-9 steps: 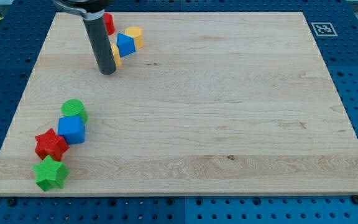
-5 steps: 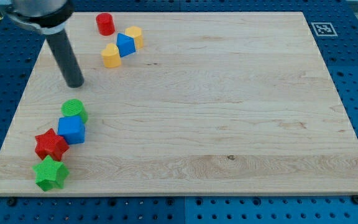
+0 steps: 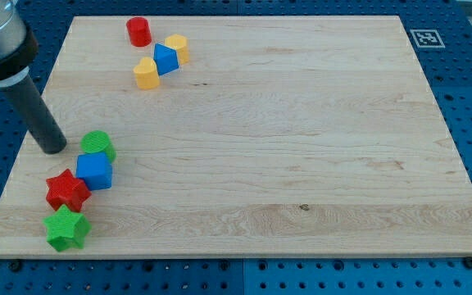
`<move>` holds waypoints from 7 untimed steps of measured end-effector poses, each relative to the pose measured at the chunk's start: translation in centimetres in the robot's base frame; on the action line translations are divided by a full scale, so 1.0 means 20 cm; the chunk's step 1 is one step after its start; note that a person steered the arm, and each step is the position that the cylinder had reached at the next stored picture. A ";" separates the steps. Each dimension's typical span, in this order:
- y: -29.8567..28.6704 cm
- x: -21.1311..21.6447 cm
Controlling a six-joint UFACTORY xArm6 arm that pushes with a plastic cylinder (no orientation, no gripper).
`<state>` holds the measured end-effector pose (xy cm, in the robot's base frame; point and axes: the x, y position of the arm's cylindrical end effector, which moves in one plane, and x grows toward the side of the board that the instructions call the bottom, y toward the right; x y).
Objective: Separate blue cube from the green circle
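Note:
The blue cube (image 3: 95, 171) sits near the board's left edge, touching the green circle (image 3: 97, 144) just above it. A red star (image 3: 67, 190) touches the cube's lower left, and a green star (image 3: 65, 228) lies below that. My tip (image 3: 52, 147) rests on the board just left of the green circle, a small gap apart from it, and up-left of the blue cube.
Near the view's top left stand a red cylinder (image 3: 138, 31), a yellow block (image 3: 146, 73), a small blue block (image 3: 165, 58) and another yellow block (image 3: 178, 48), the last three in a touching diagonal row. A marker tag (image 3: 425, 38) sits at the board's top right corner.
My tip has moved from beside the top-left cluster down and to the left, ending just left of the green circle. No block has moved.

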<state>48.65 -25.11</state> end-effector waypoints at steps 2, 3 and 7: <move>-0.01 0.10; 0.02 0.10; 0.18 0.18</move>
<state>52.26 -21.50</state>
